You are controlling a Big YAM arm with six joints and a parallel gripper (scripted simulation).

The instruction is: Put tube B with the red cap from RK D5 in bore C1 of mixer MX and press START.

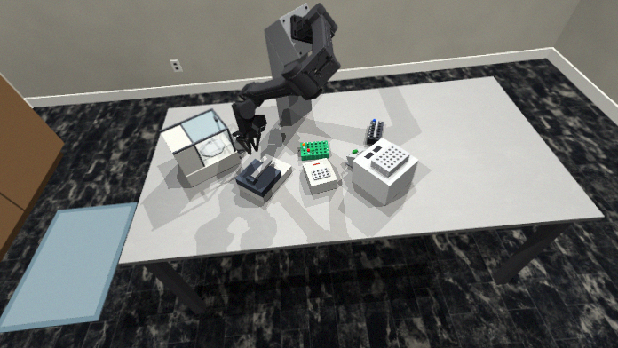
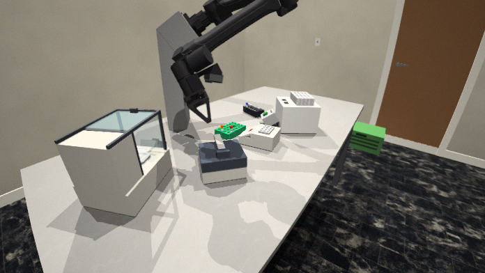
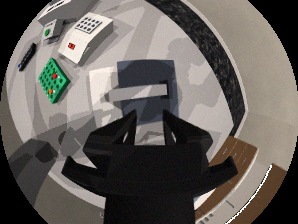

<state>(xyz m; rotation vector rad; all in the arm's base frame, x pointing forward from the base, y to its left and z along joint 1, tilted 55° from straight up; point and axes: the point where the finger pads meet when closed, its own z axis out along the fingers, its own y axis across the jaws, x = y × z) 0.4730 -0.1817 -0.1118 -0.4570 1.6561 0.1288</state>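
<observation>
The green tube rack RK (image 1: 314,150) stands near the arm's pedestal and holds a red-capped tube (image 1: 309,150) and an orange-capped one beside it. The rack also shows in the exterior view (image 2: 230,129) and the wrist view (image 3: 53,79). The mixer MX (image 1: 384,170) is a white box with a grey block of bores (image 1: 390,160) on top and a green key (image 1: 354,152) on its front. My gripper (image 1: 249,146) hangs above the table between the balance and the spectrophotometer, well left of the rack. Its fingers (image 2: 203,113) stand partly apart with nothing between them.
The glass-walled balance BAL (image 1: 200,148) stands just left of the gripper. The dark-topped spectrophotometer SP (image 1: 262,177) is right under it in the wrist view (image 3: 143,99). The dry block DB (image 1: 320,175) stands left of the mixer and the black magnet block MG (image 1: 374,130) behind it. The grey pedestal (image 1: 284,67) stands behind.
</observation>
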